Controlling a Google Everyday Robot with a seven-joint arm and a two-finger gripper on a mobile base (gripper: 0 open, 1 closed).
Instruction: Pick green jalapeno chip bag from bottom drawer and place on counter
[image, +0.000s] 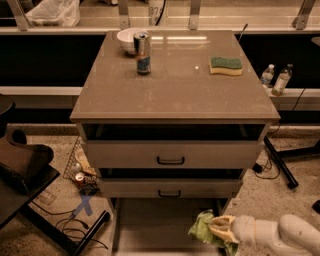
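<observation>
Where the shallow grey-beige bottom drawer (155, 225) stands pulled out below the front edge of the glossy grey-beige counter (175, 95), the cream gripper (215, 230) reaches in from the right, fingers (225, 225) clenched on the crumpled light-green foil chip bag (201, 231) at the drawer's right side. A slim can (143, 53) and white bowl (126, 39) stand near the counter's back left corner; a green-and-yellow sponge (225, 65) lies toward its back right.
</observation>
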